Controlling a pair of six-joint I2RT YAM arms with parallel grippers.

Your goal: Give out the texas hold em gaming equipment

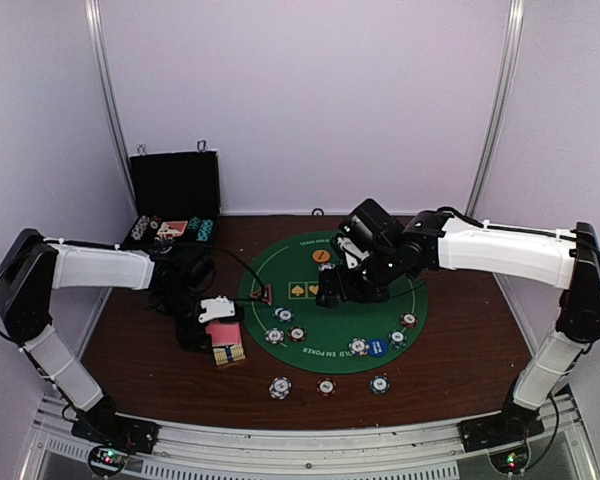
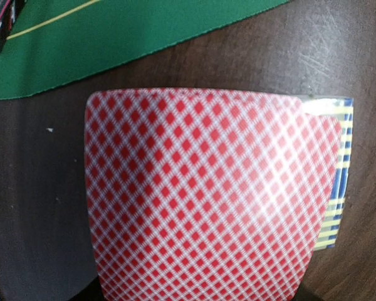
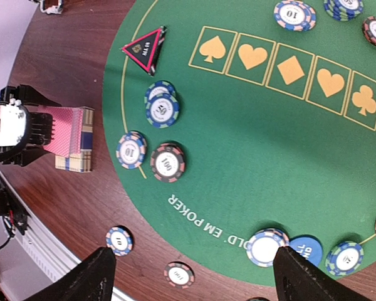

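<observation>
Left end effector (image 1: pixel 218 325) clenched on pink-backed card (image 2: pixel 207 194), just left of green mat (image 3: pixel 250 144). Right end effector (image 3: pixel 193 252) released, over mat.

Left arm (image 1: pixel 95 267) and right arm (image 1: pixel 500 250), white shells, black joints (thin black cables alongside), black-fingered right tool (image 3: pixel 197 273).

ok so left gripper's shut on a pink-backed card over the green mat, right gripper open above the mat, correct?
No: the left gripper is shut on the pink-backed card over the brown wooden table, beside the green mat, not over it. Left wrist view shows it. The right gripper is open above the mat.
</observation>
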